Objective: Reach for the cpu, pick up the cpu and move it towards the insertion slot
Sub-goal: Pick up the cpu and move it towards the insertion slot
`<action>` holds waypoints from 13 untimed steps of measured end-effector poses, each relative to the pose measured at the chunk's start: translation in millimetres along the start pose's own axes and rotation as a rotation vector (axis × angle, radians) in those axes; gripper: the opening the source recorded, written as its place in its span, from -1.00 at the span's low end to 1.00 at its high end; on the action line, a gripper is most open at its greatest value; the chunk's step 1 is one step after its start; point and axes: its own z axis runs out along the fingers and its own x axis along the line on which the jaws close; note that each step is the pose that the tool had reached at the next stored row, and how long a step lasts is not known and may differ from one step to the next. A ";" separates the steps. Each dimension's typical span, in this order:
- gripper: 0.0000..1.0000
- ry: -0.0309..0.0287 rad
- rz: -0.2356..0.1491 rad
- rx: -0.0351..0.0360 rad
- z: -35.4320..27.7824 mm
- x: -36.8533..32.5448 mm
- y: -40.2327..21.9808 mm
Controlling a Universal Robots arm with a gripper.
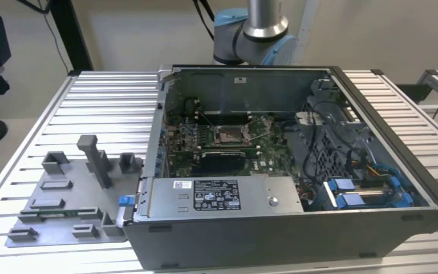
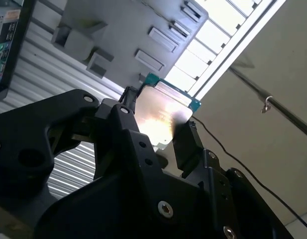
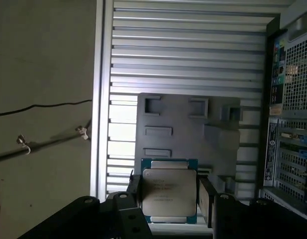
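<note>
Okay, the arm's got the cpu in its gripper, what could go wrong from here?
The gripper clamps the cpu only by two opposite edges, so it may slip or tilt. The insertion slot sits low inside the computer case, walled on all sides; the bulky gripper might strike a wall on the way in.

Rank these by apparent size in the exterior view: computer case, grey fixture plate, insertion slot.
1. computer case
2. grey fixture plate
3. insertion slot
The gaps are plain; no two look alike.
</note>
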 end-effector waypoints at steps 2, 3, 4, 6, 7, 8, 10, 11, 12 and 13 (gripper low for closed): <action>-1.00 0.0002 0.000 0.0000 0.0 -3.6 -0.1; -1.00 0.0004 0.000 0.0000 0.0 -5.3 -0.2; -1.00 0.0004 0.000 0.0000 0.0 -7.3 -0.2; -1.00 0.0006 0.000 0.0000 -0.1 -11.3 -0.3; -1.00 0.0007 0.000 0.0000 -0.1 -13.3 -0.4; -1.00 0.0008 0.000 -0.0001 -0.1 -15.1 -0.4; -1.00 0.0009 0.000 -0.0001 -0.1 -18.9 -0.5; -1.00 0.0010 0.000 -0.0001 -0.1 -21.0 -0.5; -1.00 0.0012 0.000 0.0000 -0.2 -23.0 -0.6; -1.00 0.0013 0.000 -0.0001 -0.2 -25.1 -0.6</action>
